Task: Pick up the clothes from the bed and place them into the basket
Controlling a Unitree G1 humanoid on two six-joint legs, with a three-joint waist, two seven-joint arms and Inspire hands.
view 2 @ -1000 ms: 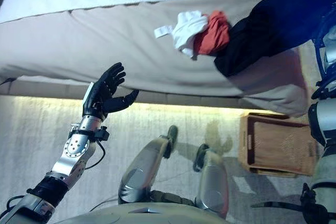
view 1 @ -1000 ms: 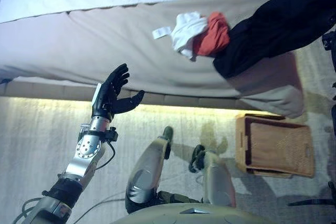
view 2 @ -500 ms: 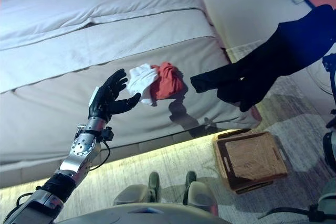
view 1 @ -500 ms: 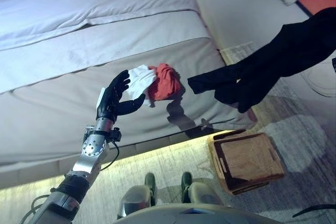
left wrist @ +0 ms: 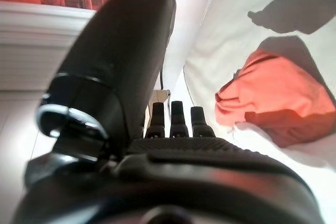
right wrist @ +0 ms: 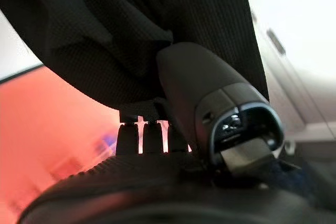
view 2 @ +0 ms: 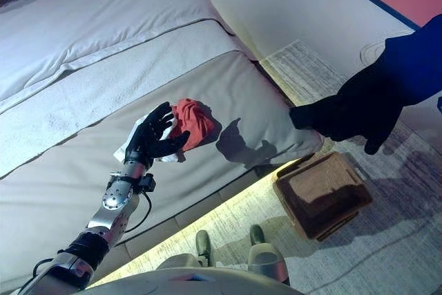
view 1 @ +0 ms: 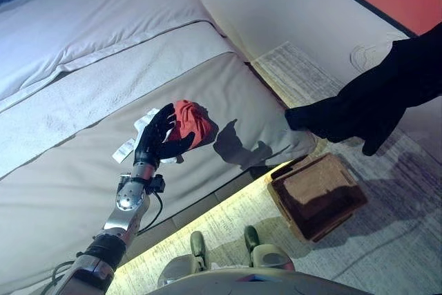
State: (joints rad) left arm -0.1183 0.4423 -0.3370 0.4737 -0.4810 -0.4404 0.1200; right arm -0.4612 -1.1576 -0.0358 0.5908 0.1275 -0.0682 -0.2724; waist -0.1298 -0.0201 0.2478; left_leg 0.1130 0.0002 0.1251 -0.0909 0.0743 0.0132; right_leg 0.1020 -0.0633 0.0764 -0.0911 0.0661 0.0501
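Dark clothing [view 1: 373,101] is held in the air above the woven basket [view 1: 316,197] on the floor, pinched between the thumb and fingers of the right hand [right wrist: 210,114]. A red garment [view 1: 190,122] and a white garment [view 1: 141,129] lie bunched on the bed [view 1: 69,184]. The left hand [view 1: 160,137] is raised before them, fingers spread.

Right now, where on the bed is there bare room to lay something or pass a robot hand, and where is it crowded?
The bed is bare from the red garment out to the corner above the basket, and across the near side below the left robot hand. It is crowded where that open hand hovers at the red and white clothes. The basket looks empty; the right robot hand holds the black garment above it.
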